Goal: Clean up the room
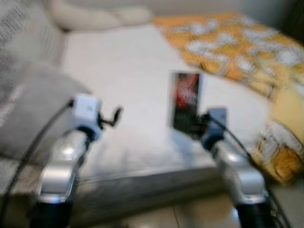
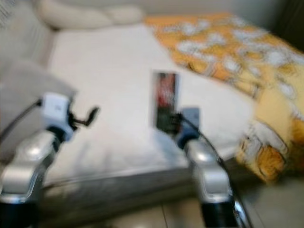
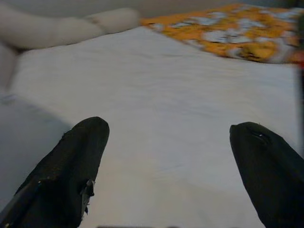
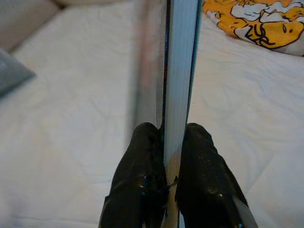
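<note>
Left eye view (blurred throughout). A bed (image 1: 128,80) with a white sheet; an orange and white patterned blanket (image 1: 237,42) lies over its far right part and hangs off the right edge. Pale pillows (image 1: 95,16) lie at the head. A grey cushion (image 1: 33,109) sits at the left edge. The left gripper (image 1: 111,118) is held over the near left part of the sheet. The right gripper (image 1: 197,126) is over the near middle of the bed, holding a book (image 1: 186,102) upright by its lower edge; the cover is dark with red.

Right eye view. The same scene: the book stands upright above the right gripper, over the white sheet, left of the blanket.

Left wrist view. The two black fingers (image 3: 71,175) stand wide apart with nothing between them, bare white sheet beyond. Pillows and the blanket lie at the far end.

Right wrist view. The two black fingers (image 4: 142,185) are closed tight on the book (image 4: 180,71), one on each cover; the pale page edge faces the camera. White sheet lies behind, and a corner of the blanket (image 4: 256,23) beyond.
</note>
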Motion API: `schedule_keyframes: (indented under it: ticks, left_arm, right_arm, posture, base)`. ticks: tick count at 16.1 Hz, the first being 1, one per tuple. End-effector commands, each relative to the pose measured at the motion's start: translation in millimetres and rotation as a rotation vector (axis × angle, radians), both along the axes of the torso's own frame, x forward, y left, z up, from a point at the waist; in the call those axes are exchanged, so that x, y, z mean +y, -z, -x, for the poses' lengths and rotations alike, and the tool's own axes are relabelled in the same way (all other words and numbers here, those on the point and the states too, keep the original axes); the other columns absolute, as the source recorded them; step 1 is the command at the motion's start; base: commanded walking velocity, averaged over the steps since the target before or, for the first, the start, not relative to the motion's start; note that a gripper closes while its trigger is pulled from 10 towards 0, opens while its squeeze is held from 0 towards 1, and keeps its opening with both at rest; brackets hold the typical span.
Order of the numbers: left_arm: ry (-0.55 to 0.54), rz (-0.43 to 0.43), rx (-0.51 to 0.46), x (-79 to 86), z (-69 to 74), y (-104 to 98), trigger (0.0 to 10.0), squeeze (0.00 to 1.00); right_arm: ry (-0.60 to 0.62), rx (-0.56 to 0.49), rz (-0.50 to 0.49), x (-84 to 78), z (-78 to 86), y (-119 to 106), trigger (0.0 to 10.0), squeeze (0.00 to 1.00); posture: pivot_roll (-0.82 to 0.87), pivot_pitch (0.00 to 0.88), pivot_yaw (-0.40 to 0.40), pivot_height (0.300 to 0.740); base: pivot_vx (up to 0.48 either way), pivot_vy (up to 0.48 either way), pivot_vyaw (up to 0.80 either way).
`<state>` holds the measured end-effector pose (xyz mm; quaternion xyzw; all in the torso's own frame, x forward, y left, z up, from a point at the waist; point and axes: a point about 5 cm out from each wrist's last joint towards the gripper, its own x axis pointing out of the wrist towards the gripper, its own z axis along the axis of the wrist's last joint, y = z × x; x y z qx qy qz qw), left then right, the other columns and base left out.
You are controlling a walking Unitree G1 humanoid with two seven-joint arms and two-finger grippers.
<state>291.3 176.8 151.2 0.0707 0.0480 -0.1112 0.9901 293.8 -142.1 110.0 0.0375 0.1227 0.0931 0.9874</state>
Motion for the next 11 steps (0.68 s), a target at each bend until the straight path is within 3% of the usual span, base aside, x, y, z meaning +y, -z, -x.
schedule_keyframes:
  ticks: [1, 2, 11]
  left_arm:
    - [-0.035, -0.010, -0.005, 10.4, -0.3, -2.2, 10.0, 0.00]
    - [-0.032, -0.014, -0.002, 11.6, -1.1, -0.9, 10.0, 0.00]
    - [-0.023, -0.017, -0.016, 9.4, -2.5, -4.3, 10.0, 0.00]
  right_arm:
    - [-0.034, -0.051, -0.033, 10.5, -3.3, -13.9, 10.0, 0.00]
    - [0.014, -0.005, -0.121, 9.6, -4.8, -10.1, 10.0, 0.00]
    - [-0.053, 0.030, -0.054, 11.1, -2.4, -6.2, 10.0, 0.00]
  posture:
    - [0.05, 0.000, 0.006, 0.740]
    - [0.06, 0.000, 0.005, 0.740]
    - [0.07, 0.000, 0.002, 0.740]
  base:
    - [0.319, 0.000, 0.80]
    - [0.322, 0.000, 0.00]
    - [0.320, 0.000, 0.00]
